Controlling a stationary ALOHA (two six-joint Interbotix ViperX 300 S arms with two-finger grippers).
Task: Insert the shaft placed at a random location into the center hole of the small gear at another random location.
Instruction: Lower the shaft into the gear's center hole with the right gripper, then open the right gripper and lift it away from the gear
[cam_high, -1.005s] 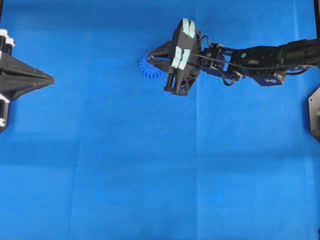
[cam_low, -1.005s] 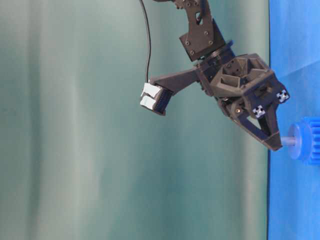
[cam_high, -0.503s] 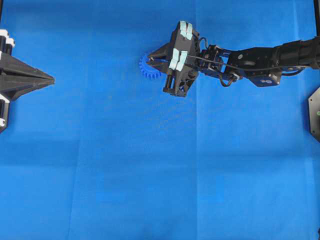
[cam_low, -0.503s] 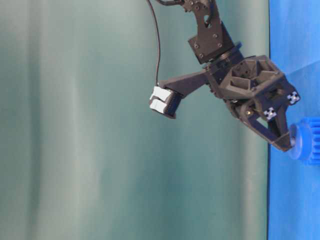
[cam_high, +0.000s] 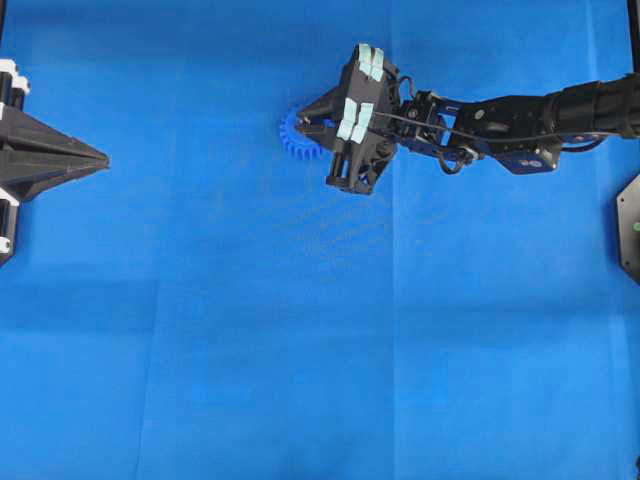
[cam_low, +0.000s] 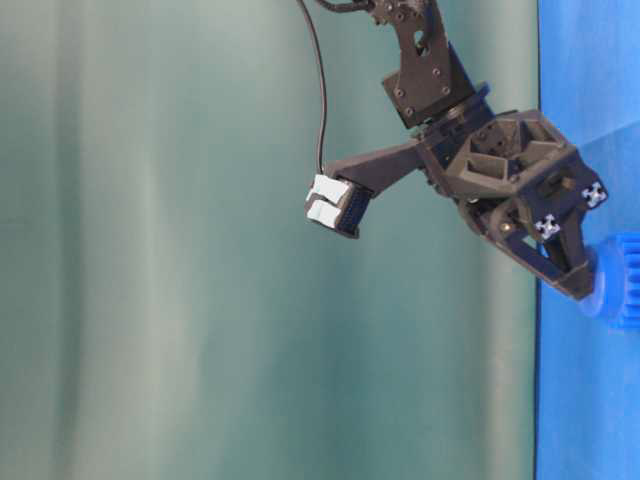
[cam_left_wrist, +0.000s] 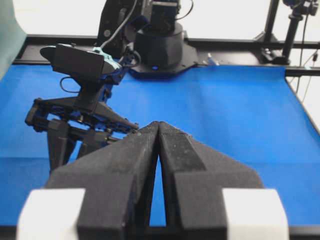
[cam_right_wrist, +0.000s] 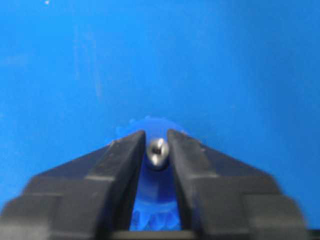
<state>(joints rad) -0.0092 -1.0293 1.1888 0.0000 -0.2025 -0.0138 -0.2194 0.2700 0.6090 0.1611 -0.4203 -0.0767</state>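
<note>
**Shaft seated at the gear hub, right end effector flanking it**

While the left end effector (cam_high: 100, 158) rests at the surface's (cam_high: 300, 350) nine o'clock edge with its fingers pressed together, the right end effector (cam_right_wrist: 157, 145) sits over the small gear (cam_high: 296, 140) at about twelve o'clock in the overhead view. Its fingers (cam_right_wrist: 122, 155) stand narrowly apart on either side of the shaft (cam_right_wrist: 157, 150), slim gaps showing at both sides. Only the shaft's round end shows, standing in the gear's hub, covering the center hole. From table level, the fingertips touch the hub (cam_low: 603, 290).
</note>
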